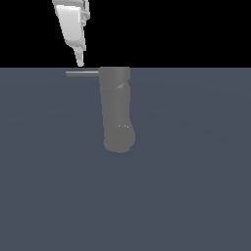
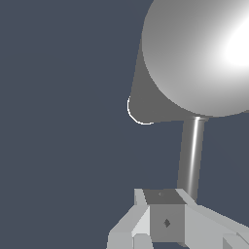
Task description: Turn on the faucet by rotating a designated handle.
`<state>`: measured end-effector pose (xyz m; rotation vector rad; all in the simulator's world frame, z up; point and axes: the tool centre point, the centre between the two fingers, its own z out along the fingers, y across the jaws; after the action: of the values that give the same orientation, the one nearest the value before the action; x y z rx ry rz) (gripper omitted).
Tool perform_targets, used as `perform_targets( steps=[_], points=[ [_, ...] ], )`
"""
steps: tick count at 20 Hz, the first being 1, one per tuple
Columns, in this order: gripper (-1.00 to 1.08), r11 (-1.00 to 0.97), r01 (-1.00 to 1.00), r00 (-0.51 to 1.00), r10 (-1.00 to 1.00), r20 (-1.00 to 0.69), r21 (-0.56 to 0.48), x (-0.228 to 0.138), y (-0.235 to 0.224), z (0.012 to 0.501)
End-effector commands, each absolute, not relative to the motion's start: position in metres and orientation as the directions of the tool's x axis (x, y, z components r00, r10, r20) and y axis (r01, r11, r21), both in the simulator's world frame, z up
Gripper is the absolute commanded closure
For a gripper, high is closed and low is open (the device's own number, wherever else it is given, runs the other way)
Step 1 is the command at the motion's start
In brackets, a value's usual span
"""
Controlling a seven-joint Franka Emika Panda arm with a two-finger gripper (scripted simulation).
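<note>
The faucet (image 1: pixel 116 110) is a thick matte grey cylinder with a rounded lower end, standing in the middle of the exterior view. Its handle (image 1: pixel 82 73), a thin grey rod, sticks out from the body's top toward the exterior view's left. My white gripper (image 1: pixel 81 62) hangs just above the rod's middle, its fingers pressed together into one narrow tip with nothing between them. In the wrist view the faucet's rounded head (image 2: pixel 199 53) looms large and bright. From it the handle (image 2: pixel 192 155) runs to the shut gripper (image 2: pixel 165 219), and the rod's end is hidden behind the fingers.
A flat dark blue-grey floor (image 1: pixel 196 186) surrounds the faucet. The background above the floor is black. No other objects show.
</note>
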<state>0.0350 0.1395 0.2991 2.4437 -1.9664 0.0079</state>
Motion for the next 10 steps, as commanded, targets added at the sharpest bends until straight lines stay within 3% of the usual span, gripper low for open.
perform_targets(
  steps=[1,10],
  points=[
    [1.08,-0.177,-0.984,0.177,-0.984,0.005,0.0,0.04,0.146,0.29],
    [1.08,-0.107,-0.994,0.107,-0.994,0.0,0.0,0.049,0.159,0.271]
  ],
)
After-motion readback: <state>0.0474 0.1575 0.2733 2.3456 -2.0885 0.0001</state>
